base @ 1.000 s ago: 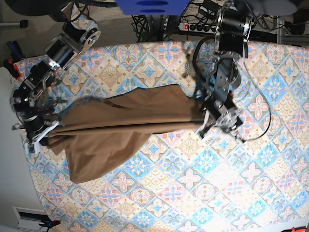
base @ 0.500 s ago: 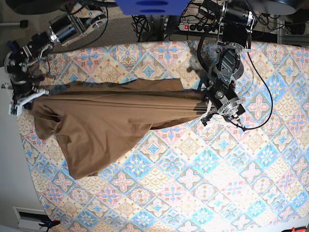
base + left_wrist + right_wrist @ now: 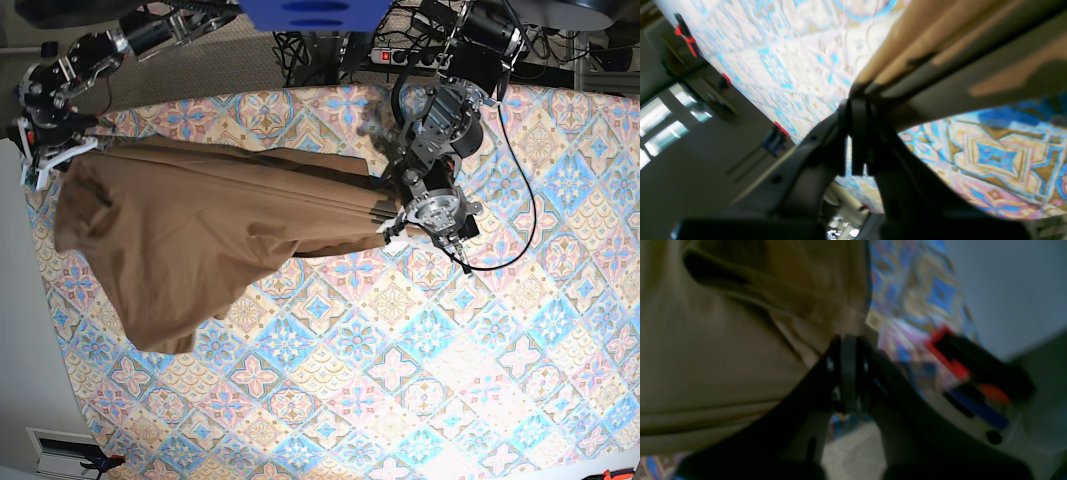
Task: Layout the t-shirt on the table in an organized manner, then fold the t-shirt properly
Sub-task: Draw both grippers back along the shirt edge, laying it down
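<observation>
With both my left gripper (image 3: 400, 228) and right gripper (image 3: 50, 158) pinching opposite edges of the t-shirt (image 3: 200, 235), which sags between my jaws over the table (image 3: 420, 380), I should keep tension even while lowering it flat.

— Place type?
— Robotics lab or workshop bench.
— Evidence?
— Table (image 3: 420, 380) under a pastel tile-pattern cover; red-handled clamps (image 3: 686, 36) along its edge; black power strip (image 3: 410, 56) with a red switch and tangled cables (image 3: 310, 45) on the grey floor behind; two arms mounted at the far side; bright window (image 3: 660, 130) beyond.
</observation>
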Tool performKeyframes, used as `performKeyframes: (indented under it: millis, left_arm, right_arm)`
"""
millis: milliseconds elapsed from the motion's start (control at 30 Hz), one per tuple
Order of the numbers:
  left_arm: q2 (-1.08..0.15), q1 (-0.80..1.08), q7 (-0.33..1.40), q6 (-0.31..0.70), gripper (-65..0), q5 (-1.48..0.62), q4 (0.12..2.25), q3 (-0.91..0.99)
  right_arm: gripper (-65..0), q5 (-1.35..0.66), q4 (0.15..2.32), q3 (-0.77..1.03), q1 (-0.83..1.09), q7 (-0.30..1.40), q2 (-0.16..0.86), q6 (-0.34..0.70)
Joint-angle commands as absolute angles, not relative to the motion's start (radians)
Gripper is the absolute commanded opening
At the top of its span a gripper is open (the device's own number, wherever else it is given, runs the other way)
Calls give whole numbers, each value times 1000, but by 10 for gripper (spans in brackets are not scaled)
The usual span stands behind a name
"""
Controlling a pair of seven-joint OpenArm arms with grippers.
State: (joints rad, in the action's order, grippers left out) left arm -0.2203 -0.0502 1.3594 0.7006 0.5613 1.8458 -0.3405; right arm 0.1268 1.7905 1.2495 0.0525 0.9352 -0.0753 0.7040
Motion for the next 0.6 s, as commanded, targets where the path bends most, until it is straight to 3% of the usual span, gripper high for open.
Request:
performKeyframes:
  millis: [0, 133, 267, 367, 567]
  left_arm:
    - [-226, -61, 1396, 698, -610, 630, 1863, -337]
    - [-223, -62, 1396, 698, -585, 642, 1888, -332]
    - [-197, -59, 1396, 698, -527, 576, 2055, -328]
    - [-122, -59, 1396, 698, -430, 526, 2100, -246]
    - [-68, -54, 1396, 698, -227, 397, 2100, -124]
  right_arm:
    - [-650, 120, 1814, 1251, 64, 918, -81, 698]
    - [-650, 120, 1840, 1251, 88, 918, -116, 698]
    - [-650, 122, 1839, 1251, 90, 918, -124, 698]
    - [-641, 122, 1839, 1251, 87, 918, -124, 698]
    - [-515, 122, 1839, 1245, 91, 918, -124, 698]
